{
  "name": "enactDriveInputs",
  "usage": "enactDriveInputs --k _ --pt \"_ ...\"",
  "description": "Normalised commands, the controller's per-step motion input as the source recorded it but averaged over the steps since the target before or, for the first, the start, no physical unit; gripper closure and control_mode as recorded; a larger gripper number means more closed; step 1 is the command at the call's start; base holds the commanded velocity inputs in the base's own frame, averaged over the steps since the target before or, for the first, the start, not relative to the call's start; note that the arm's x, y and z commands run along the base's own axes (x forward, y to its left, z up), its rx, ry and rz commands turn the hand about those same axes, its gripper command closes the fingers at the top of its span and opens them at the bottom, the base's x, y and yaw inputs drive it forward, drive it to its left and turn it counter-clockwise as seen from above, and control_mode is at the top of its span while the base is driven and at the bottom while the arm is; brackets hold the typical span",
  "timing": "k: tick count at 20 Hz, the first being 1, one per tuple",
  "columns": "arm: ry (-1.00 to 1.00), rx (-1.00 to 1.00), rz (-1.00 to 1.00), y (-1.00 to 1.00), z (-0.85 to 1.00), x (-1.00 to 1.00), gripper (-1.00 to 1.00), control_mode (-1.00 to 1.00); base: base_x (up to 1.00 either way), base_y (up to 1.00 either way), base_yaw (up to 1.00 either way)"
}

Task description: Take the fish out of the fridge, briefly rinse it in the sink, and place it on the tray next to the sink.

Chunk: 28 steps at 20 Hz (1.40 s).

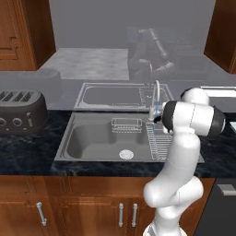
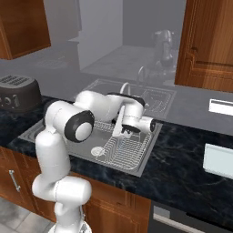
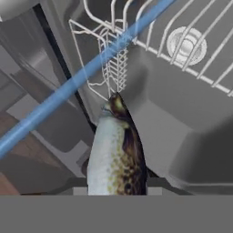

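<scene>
Your tool (image 2: 129,132) is clamped on the fish (image 3: 116,152), held over the steel sink (image 1: 92,138) by its wire rack (image 2: 123,152). The speckled, pale-bellied fish points lengthwise straight out from the tool. A blue water stream (image 3: 82,77) crosses beyond it.

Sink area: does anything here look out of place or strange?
Nothing looks spilled or damaged. The fish hangs in the gripper over the sink, beside a blue stream of water running from the faucet. The wire rack sits straight in the basin.
</scene>
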Motion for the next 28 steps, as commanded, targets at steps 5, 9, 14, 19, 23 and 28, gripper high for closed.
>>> enactDriveInputs --k 5,9,14,19,23,28 --pt "-0.03 0.00 0.00 -0.18 -0.13 0.41 1.00 -1.00 0.00 0.00 0.00" --pt "-0.07 0.00 -0.06 -0.33 -0.01 0.34 1.00 -1.00 0.00 0.00 0.00" --pt "-0.04 0.00 -0.07 -0.19 -0.08 0.40 1.00 -1.00 0.00 0.00 0.00" --pt "-0.05 0.00 -0.04 -0.06 0.00 0.32 1.00 -1.00 0.00 0.00 0.00" --pt "0.00 0.00 0.00 0.09 -0.13 -0.05 1.00 -1.00 0.00 0.00 0.00" --pt "0.00 0.00 0.04 0.34 -0.15 -0.90 1.00 -1.00 0.00 0.00 0.00"
